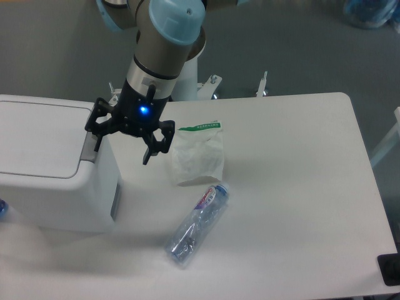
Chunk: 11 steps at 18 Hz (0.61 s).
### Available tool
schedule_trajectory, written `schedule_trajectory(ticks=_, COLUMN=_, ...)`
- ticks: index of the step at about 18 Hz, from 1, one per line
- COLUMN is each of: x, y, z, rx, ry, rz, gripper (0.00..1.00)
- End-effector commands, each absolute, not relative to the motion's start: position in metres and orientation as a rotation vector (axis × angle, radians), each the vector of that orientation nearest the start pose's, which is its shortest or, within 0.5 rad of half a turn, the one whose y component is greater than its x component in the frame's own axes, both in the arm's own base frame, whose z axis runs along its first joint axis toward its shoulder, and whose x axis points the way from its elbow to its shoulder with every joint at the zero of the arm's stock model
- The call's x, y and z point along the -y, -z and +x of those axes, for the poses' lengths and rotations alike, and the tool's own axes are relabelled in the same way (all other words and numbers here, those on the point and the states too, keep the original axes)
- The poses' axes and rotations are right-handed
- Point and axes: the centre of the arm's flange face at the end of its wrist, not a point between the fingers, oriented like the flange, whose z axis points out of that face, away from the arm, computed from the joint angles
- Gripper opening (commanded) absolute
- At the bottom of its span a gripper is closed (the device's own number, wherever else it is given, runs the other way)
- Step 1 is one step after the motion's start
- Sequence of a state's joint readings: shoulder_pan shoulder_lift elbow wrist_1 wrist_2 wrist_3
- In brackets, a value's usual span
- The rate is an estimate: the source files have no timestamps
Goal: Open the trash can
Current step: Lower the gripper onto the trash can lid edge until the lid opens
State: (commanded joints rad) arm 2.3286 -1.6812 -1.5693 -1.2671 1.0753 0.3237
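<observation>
bag's green strip [199,127] and bottle label [207,199], print unreadable

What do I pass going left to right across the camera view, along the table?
trash can → hand at the can's grey push tab → plastic bag → bare stretch of table. The bottle overlaps the bag's span, so it is left out.
</observation>
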Motion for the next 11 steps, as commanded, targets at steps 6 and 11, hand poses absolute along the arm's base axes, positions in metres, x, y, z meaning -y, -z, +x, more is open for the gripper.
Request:
schedule_trajectory(ticks=6, x=-0.5272, y=-0.4701, z=-0.2445, rx=0.511, ry=0.456, rz=-2.648, gripper=1.0)
schedule_trajectory(ticks=11, x=-0.5282, y=-0.4675, z=-0.2454, rx=0.513, ry=0.46, rz=-2.651, gripper=1.0)
